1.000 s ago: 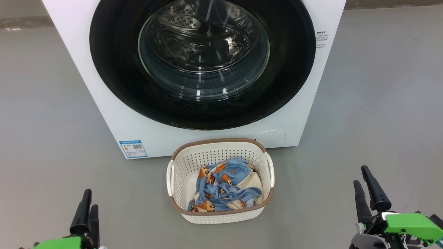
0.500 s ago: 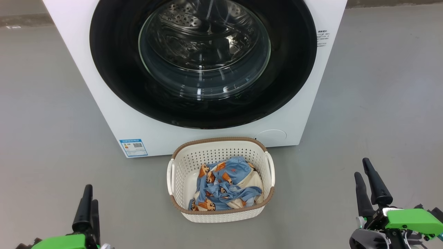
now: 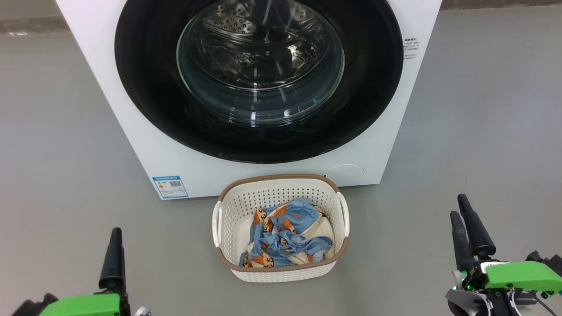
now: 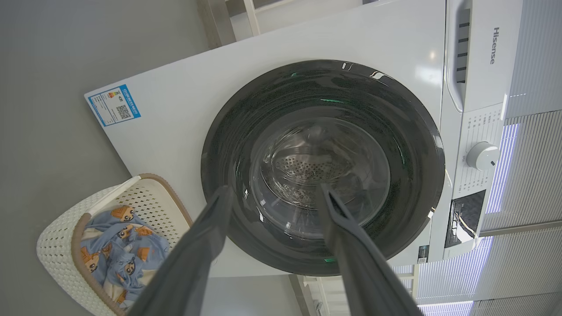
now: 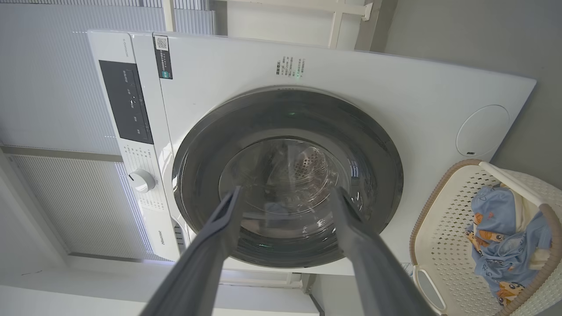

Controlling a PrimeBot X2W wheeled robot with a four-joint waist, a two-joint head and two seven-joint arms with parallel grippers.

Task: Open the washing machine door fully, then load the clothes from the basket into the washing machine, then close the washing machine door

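Since a second ago the right gripper (image 3: 457, 205) stands slightly higher in the head view; the washing machine door (image 3: 259, 142) is closed, and the clothes (image 3: 285, 237) lie in the basket (image 3: 281, 274) on the floor (image 3: 66, 153), just before the washing machine (image 3: 145, 145). Left wrist view: the left gripper (image 4: 274, 188) is spread wide, empty. Right wrist view: the right gripper is also wide, empty.

Soft even light, glare streaks on the washing machine door (image 3: 259, 74), bowed wrist-view edges.
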